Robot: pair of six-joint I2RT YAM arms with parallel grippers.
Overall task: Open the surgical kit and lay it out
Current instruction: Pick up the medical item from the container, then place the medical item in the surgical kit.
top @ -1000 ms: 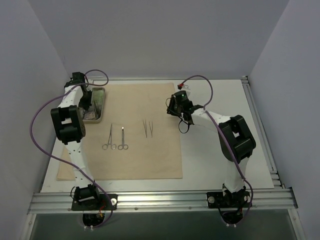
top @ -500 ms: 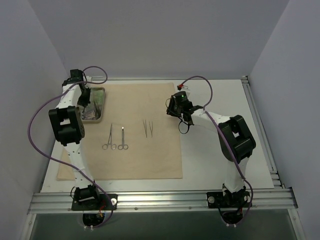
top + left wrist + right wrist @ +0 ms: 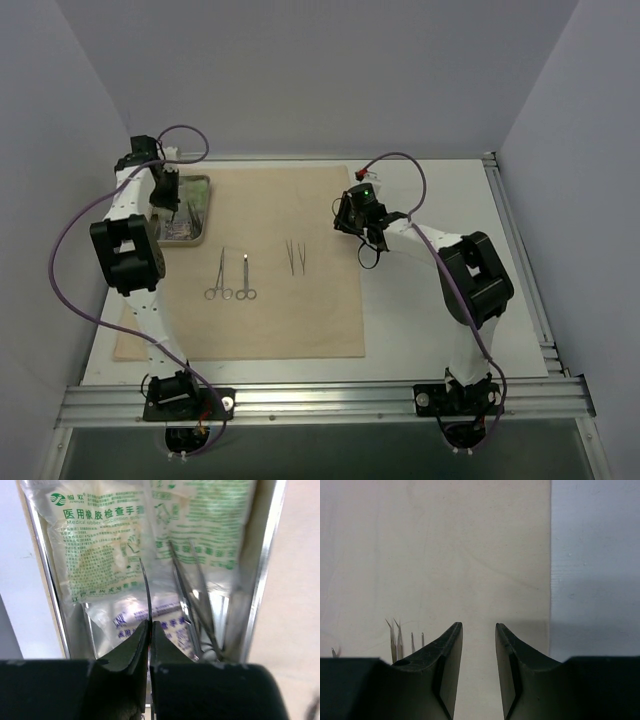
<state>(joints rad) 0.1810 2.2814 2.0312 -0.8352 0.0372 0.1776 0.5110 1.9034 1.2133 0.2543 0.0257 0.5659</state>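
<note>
From above, the beige cloth (image 3: 245,262) lies spread flat over the left and middle of the white desk (image 3: 450,280), reaching from the far edge toward the near one. A small steel tray (image 3: 182,208) sits at the cloth's far left corner, with the left gripper (image 3: 165,190) lowered into it. Two scissor-like clamps (image 3: 231,275) lie side by side on the cloth near its middle, and two pairs of tweezers (image 3: 295,256) rest just to their right. The right gripper (image 3: 350,215) hangs over the cloth's right edge, toward the far side of the desk.

Seen from the left wrist, the left gripper (image 3: 149,630) has its fingers pinched tight on a thin curved steel instrument (image 3: 146,591) that rises from between the tips. Beneath it, green-and-white packets (image 3: 100,545) fill the tray (image 3: 265,565), and more slim steel tools (image 3: 192,605) lie along the tray's right side; how many is hard to tell.

Seen from the right wrist, the right gripper (image 3: 478,635) has its fingers apart and holds nothing, poised above bare cloth (image 3: 445,555) near its right edge, with the tweezers' tips (image 3: 402,639) showing at lower left.
</note>
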